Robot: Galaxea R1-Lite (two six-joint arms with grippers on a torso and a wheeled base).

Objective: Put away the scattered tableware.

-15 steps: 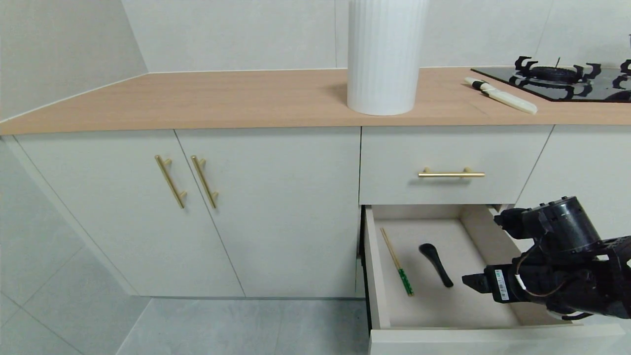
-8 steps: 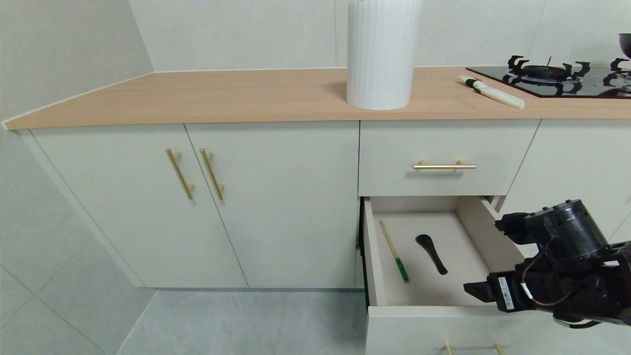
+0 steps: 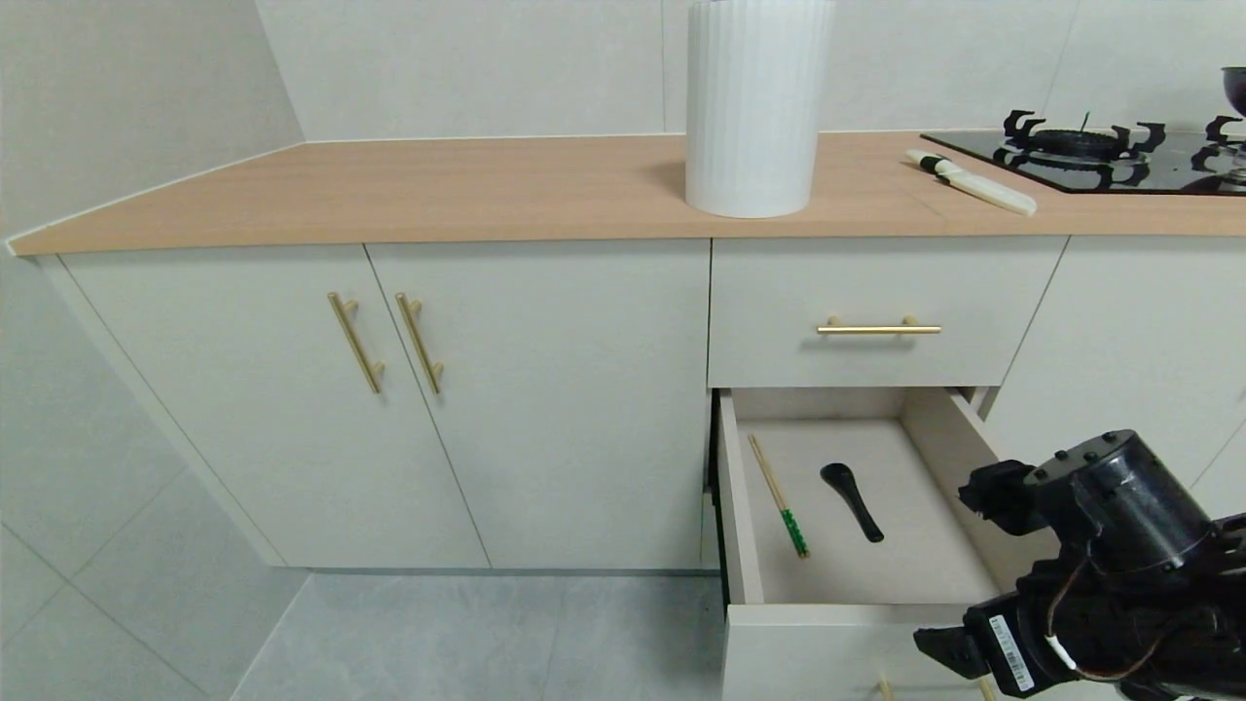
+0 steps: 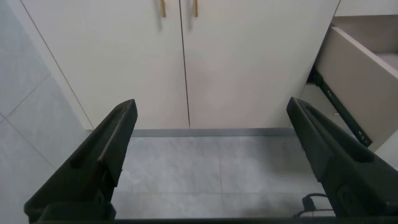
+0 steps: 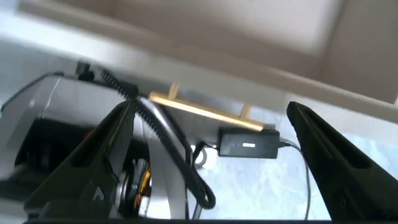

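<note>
Looking from the head: found green-tipped wooden chopsticks and a black plastic spoon lying apart inside the pale pulled-out lower drawer, a cream-coloured knife on the wooden counter; right gripper low at the drawer front, partly cut off. Left wrist: found the left gripper spread wide, empty. Right wrist: saw the right gripper released, framing the slim brass handle; judged a centred, square push best. Could not make out contact.

- Open drawer, below upper drawer: chopsticks left, spoon right, apart.
- On counter: canister above the drawers; knife right of it; gas hob beyond knife.
- Double-door cabinet left of drawers.
</note>
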